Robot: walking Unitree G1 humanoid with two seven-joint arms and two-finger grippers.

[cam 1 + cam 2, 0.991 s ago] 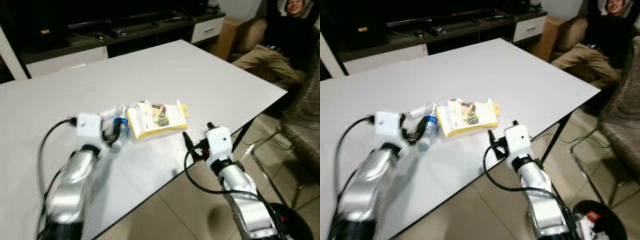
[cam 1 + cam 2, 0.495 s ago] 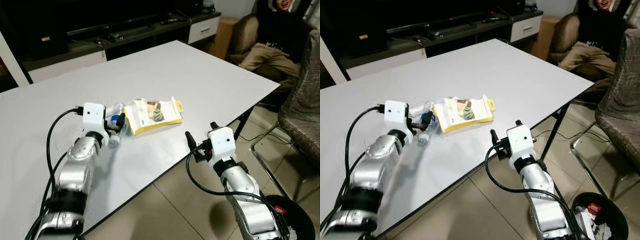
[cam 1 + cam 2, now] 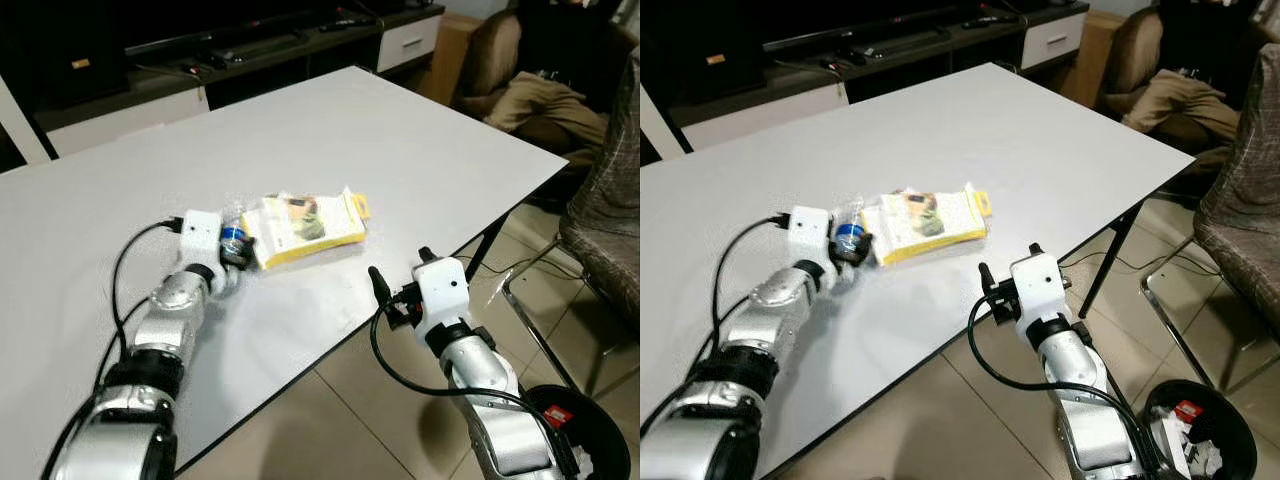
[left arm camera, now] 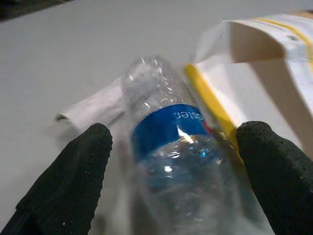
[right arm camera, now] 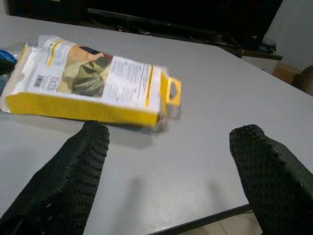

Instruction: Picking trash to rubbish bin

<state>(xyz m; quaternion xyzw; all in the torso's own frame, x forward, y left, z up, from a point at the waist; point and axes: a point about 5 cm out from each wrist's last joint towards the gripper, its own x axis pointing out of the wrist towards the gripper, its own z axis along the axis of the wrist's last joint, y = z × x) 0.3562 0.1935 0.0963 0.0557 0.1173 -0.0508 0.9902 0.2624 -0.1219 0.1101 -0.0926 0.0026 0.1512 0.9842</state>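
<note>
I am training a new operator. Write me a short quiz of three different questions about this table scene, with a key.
1. True or false: the left gripper has its fingers open on either side of the plastic bottle.
2. Which item lies right beside the bottle? A) yellow-and-white package B) a mug C) a book
3. Fill in: the rubbish bin stands on the floor, by the robot's ____ arm.

Key: 1 true. 2 A. 3 right; the right gripper is open near the white table edge.
</note>
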